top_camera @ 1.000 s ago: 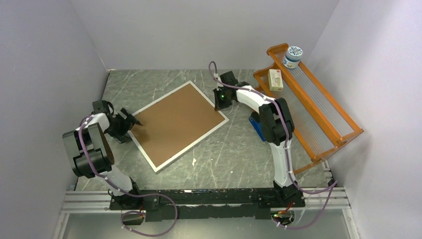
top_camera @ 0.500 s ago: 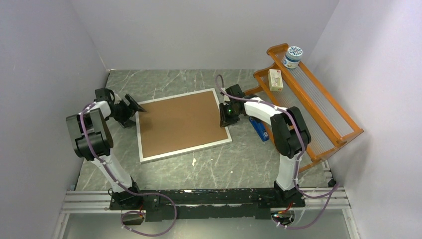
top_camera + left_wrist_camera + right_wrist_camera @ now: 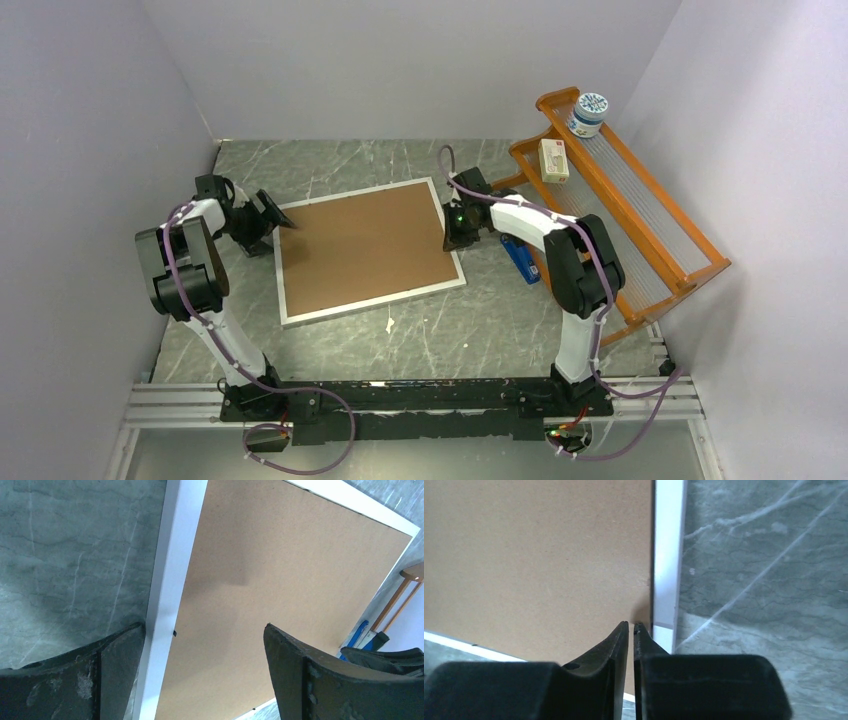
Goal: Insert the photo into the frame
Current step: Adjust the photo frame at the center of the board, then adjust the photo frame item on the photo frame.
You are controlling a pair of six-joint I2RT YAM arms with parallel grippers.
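You are seemingly prying at the backing board, right gripper nearly closed at the frame's right rim, left gripper gaping over its left; be levering gently.

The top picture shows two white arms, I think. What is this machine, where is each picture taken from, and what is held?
Two robot arms are bolted to a table, each with a two-finger gripper. The wide picture looks down from above; the other two come from wrist cameras. A frame lies flat, its brown backing board up. The left gripper is open astride the left rim. The right gripper, nearly shut at the right rim, holds nothing visible. An orange rack stands beside.
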